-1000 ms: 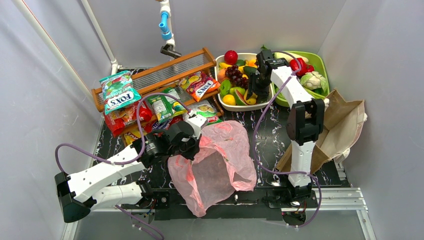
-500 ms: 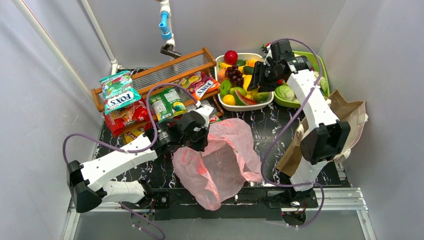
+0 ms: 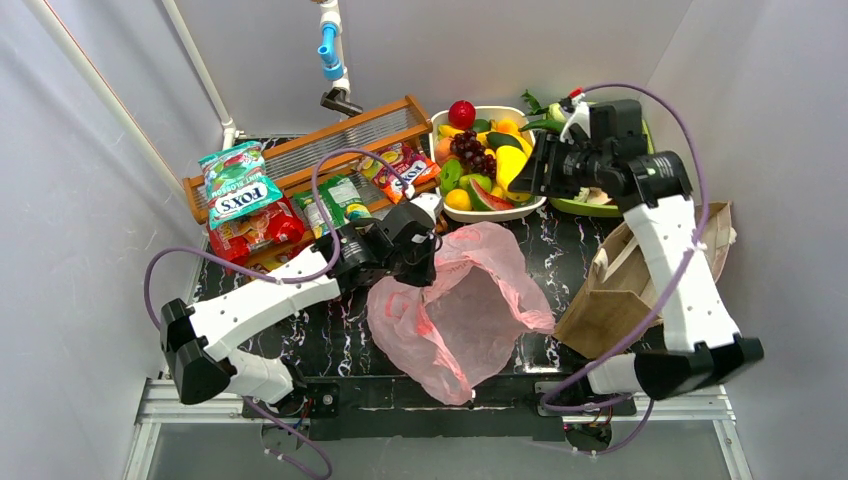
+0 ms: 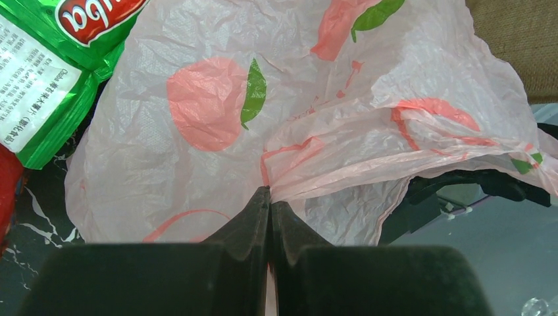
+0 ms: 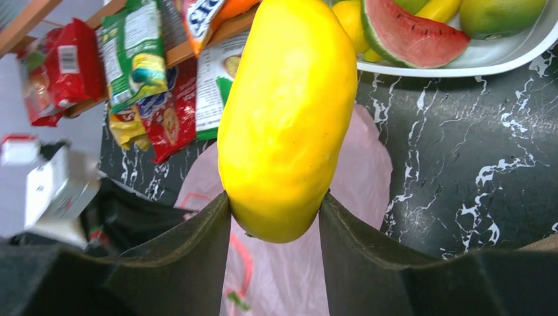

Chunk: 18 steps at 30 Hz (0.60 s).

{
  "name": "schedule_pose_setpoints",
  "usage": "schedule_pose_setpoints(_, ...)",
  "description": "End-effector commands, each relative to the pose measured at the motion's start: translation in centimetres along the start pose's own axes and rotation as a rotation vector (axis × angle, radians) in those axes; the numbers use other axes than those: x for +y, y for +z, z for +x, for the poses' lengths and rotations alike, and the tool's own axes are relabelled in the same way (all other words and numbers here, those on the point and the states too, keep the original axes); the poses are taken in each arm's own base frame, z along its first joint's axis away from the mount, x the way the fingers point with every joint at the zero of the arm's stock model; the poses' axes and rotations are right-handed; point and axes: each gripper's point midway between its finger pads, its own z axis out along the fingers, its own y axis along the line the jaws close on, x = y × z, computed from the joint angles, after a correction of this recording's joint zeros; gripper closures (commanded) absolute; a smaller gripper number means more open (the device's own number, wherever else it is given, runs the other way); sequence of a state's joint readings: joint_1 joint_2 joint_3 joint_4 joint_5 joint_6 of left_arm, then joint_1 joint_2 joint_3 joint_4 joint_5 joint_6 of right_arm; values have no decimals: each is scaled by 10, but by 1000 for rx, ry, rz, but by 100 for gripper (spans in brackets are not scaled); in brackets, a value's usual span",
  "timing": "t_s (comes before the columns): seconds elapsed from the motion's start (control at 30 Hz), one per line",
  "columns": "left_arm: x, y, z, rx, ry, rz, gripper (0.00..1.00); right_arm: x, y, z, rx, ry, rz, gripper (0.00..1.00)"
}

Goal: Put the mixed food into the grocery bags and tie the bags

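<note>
**Pink bag pinched, yellow fruit held aloft**

At the far left, a slatted wooden rack (image 3: 330,140) carries crinkly foil snack packets (image 3: 238,187) in green, red and orange. Some spill onto the black, white-veined tabletop (image 3: 545,255). The left claw (image 4: 269,197) is clenched on a gathered fold of the pink bag (image 3: 462,312), a thin, wrinkled, see-through film printed with red blooms and green leaves. The bag slumps in the middle of the tabletop, its near end reaching the front edge.

A bare strip of tabletop separates the bag from the oval white basket (image 3: 492,213). The basket holds glossy dark grapes (image 3: 470,150), a watermelon slice (image 5: 414,36) and green, orange and red pieces.

The right claw (image 5: 275,210) grasps a smooth, oblong yellow fruit (image 5: 286,118) by its lower end. It hangs over the basket's right side, with other fruit beneath it. Behind the claw sits a green tray (image 3: 572,208). At the far right, a stiff brown paper bag (image 3: 620,305) stands open near the wall, under the right arm.
</note>
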State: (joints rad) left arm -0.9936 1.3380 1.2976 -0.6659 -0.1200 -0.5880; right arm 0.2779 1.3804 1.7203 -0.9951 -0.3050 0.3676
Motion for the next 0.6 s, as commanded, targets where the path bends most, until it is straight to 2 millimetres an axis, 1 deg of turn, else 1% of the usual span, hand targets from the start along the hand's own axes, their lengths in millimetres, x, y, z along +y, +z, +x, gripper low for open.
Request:
schedule_pose_setpoints(0.0,-2,-4,-8,3,-67,-22,100,21,-31,8,-56,-35,-85,99)
schedule_pose_setpoints(0.13,-8,-1,-11,13,-97,-20,100,38,-56,25,-80,-50,-172,99)
schedule_pose_setpoints(0.23,-10,-3,-18,4,-114,-31,100,52,-77,41,-93,-60,-251,99)
schedule_pose_setpoints(0.37,-12,-5,-26,6,-135,-53,100,71,-101,68,-67,-85,-375,99)
schedule_pose_setpoints(0.43,-15,-7,-31,5,-143,-53,100,75,-109,83,-37,-86,-413,99)
schedule_pose_setpoints(0.5,-17,-6,-34,7,-148,-57,100,75,-113,98,-4,-70,-436,99)
schedule_pose_setpoints(0.57,-19,-5,-36,9,-150,-59,100,73,-112,111,17,-44,-449,99)
